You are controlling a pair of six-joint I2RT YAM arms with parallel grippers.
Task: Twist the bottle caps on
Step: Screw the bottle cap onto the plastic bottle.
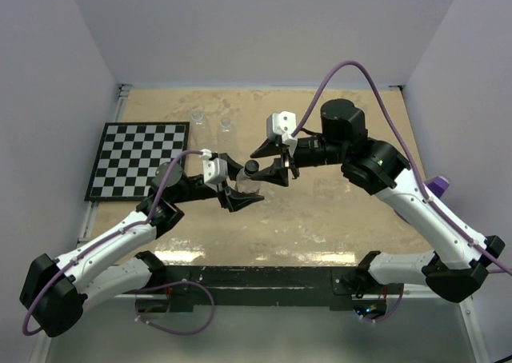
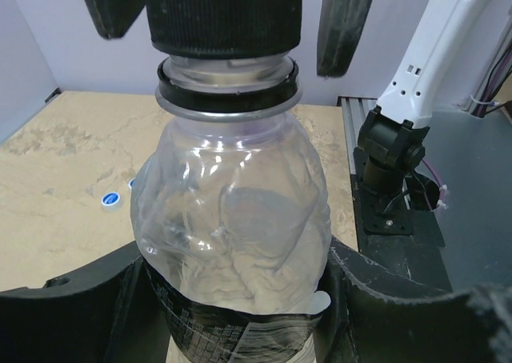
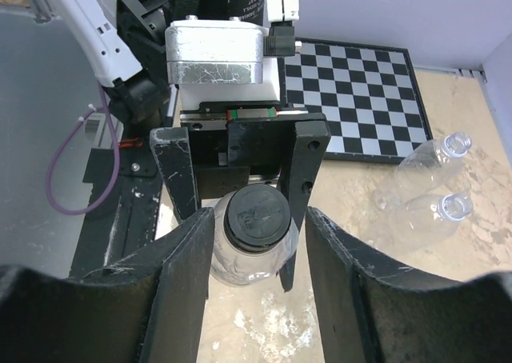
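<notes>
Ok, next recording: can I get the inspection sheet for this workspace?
Surface: tan mottled tabletop, black-and-white checkered mat at its left.
Job's things: clear plastic bottle, black ribbed screw cap on its neck; two uncapped clear bottles at back; two blue plastic caps loose.
Clutter: nothing seen.
Grippers: left gripper jaws shut on that bottle; right gripper jaws open astride the black cap.
Cables: purple cable looped along each arm.
Surroundings: plain grey walls; purple object off the right edge, unclear.

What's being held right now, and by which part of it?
Left gripper: jaws shut on the bottle, at its lower body. Right gripper: jaws straddle the black cap with a gap showing, so no grip there yet.
</notes>
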